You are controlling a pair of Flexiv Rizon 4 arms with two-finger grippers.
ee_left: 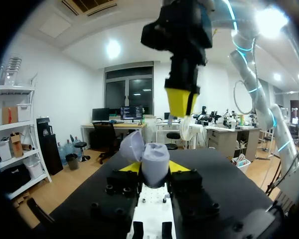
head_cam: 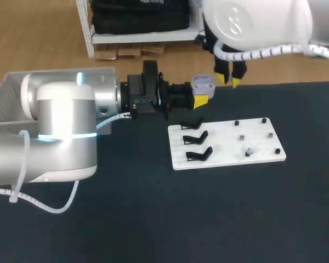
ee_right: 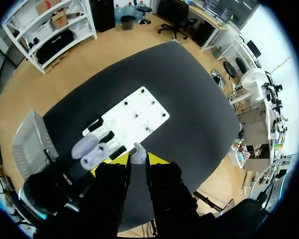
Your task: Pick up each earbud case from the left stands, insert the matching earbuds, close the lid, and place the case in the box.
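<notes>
My left gripper point(head_cam: 202, 94) is shut on a lavender earbud case point(head_cam: 203, 83), held above the table behind the white board point(head_cam: 225, 143) with its lid open. In the left wrist view the case point(ee_left: 150, 160) sits between the yellow tips of the left gripper point(ee_left: 150, 168), and my right gripper point(ee_left: 182, 102) hangs just above and beyond it. My right gripper point(ee_right: 138, 160) is shut on a small pale earbud point(ee_right: 138, 152); the case point(ee_right: 92, 152) lies below and beside it. In the head view the right gripper point(head_cam: 229, 80) is just right of the case.
Three empty black stands point(head_cam: 196, 139) line the board's left side. Small pegs and one pale earbud point(head_cam: 250, 151) are on its right half. A clear box point(head_cam: 5, 93) stands at the table's far left, behind my left arm.
</notes>
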